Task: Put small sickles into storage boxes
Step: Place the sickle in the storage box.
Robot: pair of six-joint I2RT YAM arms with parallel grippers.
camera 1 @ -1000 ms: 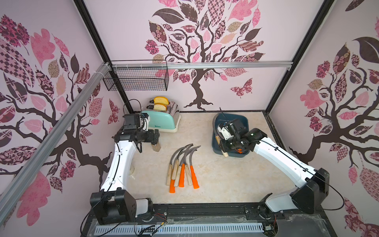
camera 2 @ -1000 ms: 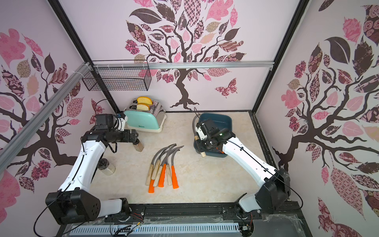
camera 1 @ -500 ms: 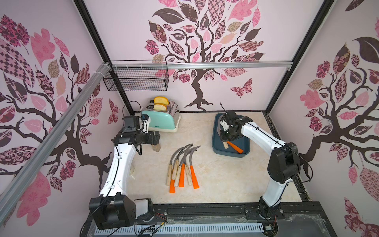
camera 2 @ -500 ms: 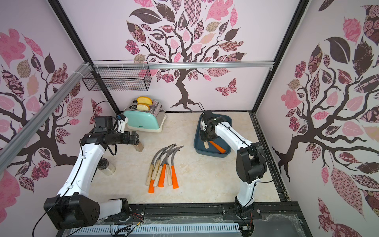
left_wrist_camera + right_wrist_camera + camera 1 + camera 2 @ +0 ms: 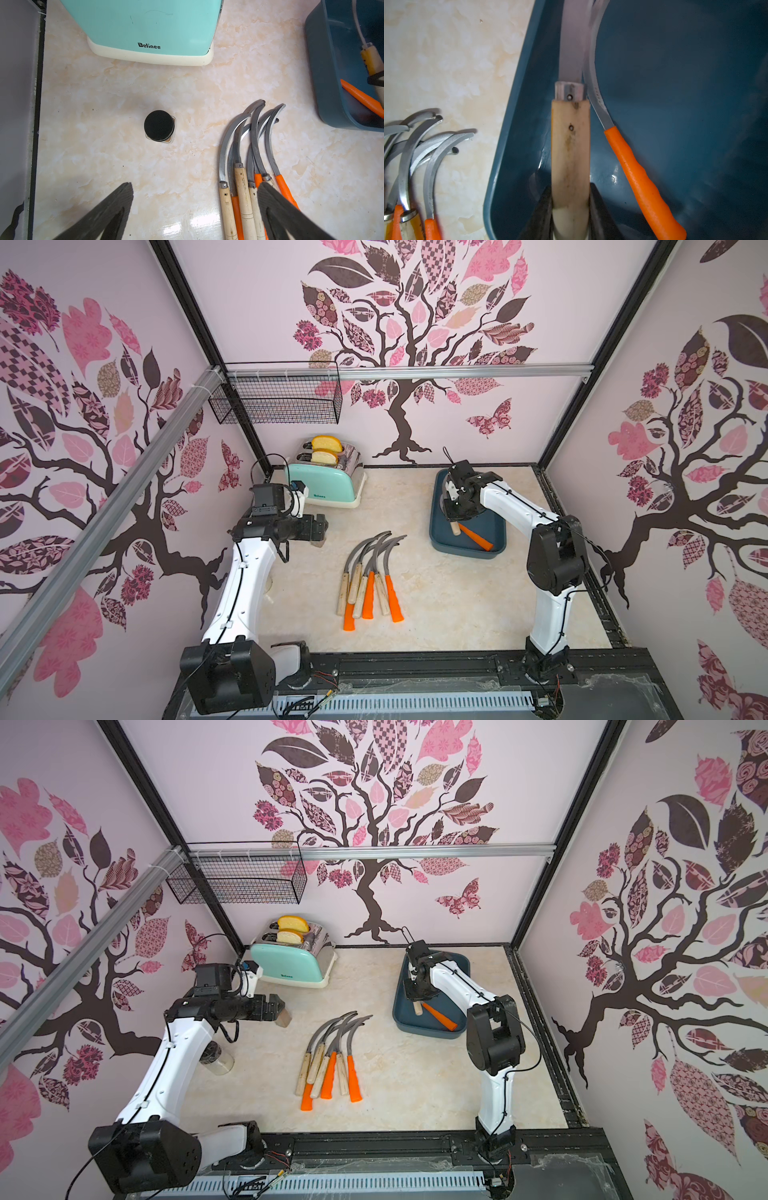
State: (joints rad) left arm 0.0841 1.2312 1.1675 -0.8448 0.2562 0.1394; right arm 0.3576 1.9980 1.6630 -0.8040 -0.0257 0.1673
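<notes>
Nine small sickles (image 5: 368,572) show: seven on the desk (image 5: 436,605), four wood-handled and three orange; two in the single storage box (image 5: 465,548), one of each. One toaster (image 5: 322,485), two bread slices (image 5: 327,443), one jar (image 5: 159,125), one wire basket (image 5: 276,400).

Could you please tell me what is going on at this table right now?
The right end effector is shut on a wooden-handled sickle and holds it in the blue tray, beside an orange-handled sickle lying there. The left end effector hangs open above the table, holding nothing. A bunch of sickles waits on the table between the arms.
</notes>
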